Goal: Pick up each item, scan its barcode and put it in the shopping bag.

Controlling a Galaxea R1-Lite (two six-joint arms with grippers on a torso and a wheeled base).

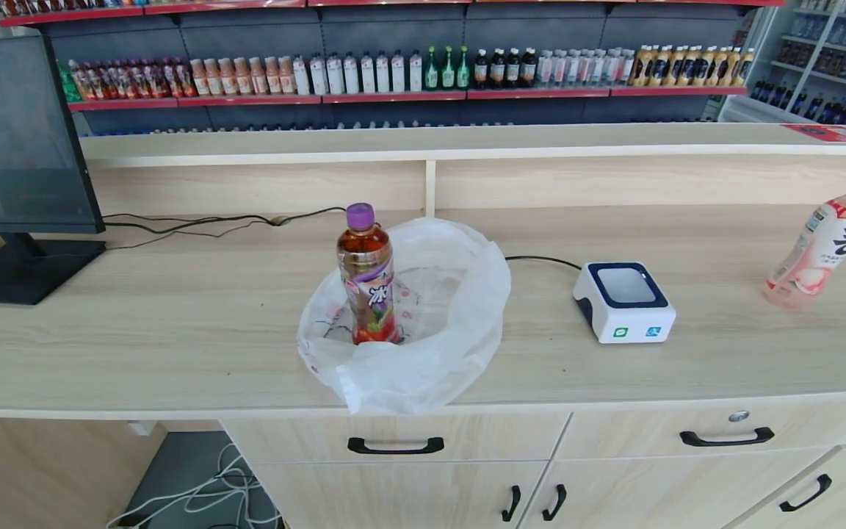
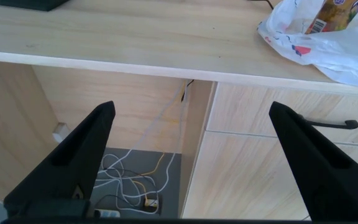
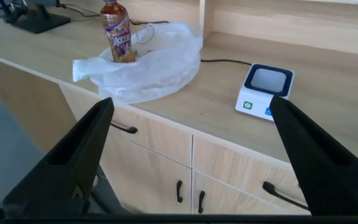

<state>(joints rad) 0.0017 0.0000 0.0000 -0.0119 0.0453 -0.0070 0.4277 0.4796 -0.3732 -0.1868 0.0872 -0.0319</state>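
Items I log on the worktop (image 1: 173, 330):

1. shopping bag (image 1: 438, 353): white plastic, mouth open, at the near edge, centre.
2. purple-capped bottle (image 1: 368, 279): amber drink, upright inside the shopping bag, towards its left side. In the left wrist view I make out what may be a barcode low on its label.
3. scanner (image 1: 623, 301): white with a dark-rimmed window, just right of the bag and not touching it. Its cable (image 1: 540, 258) runs left behind the bag.
4. pink bottle (image 1: 819, 246): black cap, alone at the far right, well apart from the scanner.
5. monitor (image 1: 15, 139): screen dark, far left.

My left gripper (image 2: 191, 107): fingers wide apart, empty, low before the cabinet front, left of the bag.

My right gripper (image 3: 192, 102): fingers wide apart, empty, before the drawers (image 3: 185, 155).
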